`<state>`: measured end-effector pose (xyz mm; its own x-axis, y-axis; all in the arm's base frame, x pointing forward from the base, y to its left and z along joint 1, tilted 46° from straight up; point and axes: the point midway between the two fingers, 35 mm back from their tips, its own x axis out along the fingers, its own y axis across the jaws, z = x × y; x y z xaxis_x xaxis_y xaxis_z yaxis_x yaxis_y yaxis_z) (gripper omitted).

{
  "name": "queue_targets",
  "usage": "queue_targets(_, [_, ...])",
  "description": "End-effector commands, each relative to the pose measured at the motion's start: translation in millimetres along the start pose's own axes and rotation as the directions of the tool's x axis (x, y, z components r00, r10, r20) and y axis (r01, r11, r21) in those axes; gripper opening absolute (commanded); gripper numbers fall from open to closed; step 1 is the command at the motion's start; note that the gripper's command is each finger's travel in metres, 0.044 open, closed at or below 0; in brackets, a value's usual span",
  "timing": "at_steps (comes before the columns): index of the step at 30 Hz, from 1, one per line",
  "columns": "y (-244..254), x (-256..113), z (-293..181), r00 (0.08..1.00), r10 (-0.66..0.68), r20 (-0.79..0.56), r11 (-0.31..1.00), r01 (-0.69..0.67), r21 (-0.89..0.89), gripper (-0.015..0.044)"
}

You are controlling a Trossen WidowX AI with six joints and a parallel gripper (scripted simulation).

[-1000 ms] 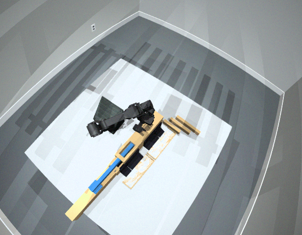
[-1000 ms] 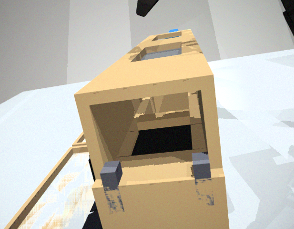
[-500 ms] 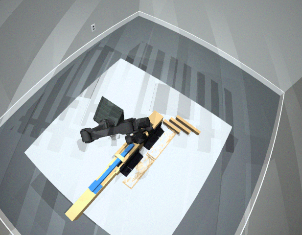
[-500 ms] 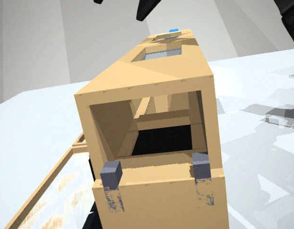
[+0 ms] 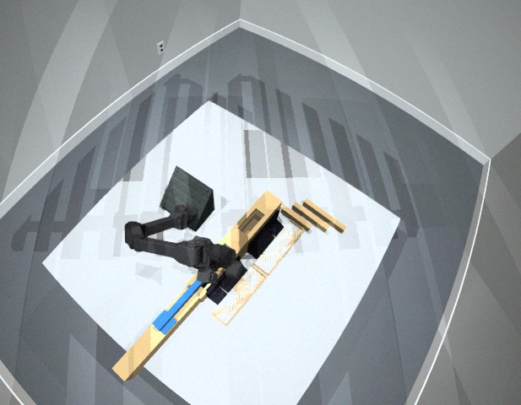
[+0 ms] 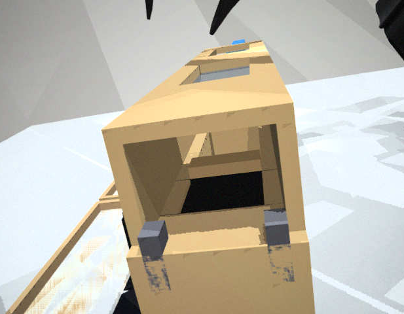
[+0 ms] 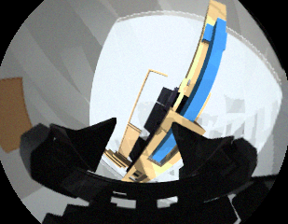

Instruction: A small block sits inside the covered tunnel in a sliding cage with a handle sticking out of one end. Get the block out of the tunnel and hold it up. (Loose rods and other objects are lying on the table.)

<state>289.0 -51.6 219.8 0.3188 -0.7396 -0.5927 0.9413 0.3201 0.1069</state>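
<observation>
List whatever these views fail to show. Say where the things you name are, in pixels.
- Small block: not identifiable in any view; the wooden tunnel (image 5: 268,200) (image 6: 202,97) walls may hide it.
- Blue handle's (image 5: 179,303) (image 7: 206,79) inner end: top view, covered by the arm.
- Gripper's (image 6: 181,25) (image 7: 144,123) upper part: exterior view, cut by the top edge.
</observation>
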Motion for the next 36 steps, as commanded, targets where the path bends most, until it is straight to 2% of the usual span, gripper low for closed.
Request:
queue_targets(1, [-20,1,33,0.999,-0.040,0.038,0.991,0.034,0.130,0.0440])
queue_targets(6, [-76,14,45,0.971,-0.227,0.068,0.945,0.203,0.256,0.0440])
queue_targets(8, [-84,15,47,0.964,-0.255,0.073,0.934,0.226,0.275,0.0440])
queue_targets(35, [-98,48,42,0.964,-0.254,0.073,0.934,0.226,0.276,0.0440])
queue_targets(36, [-96,45,43,0.963,-0.259,0.077,0.933,0.229,0.277,0.0414])
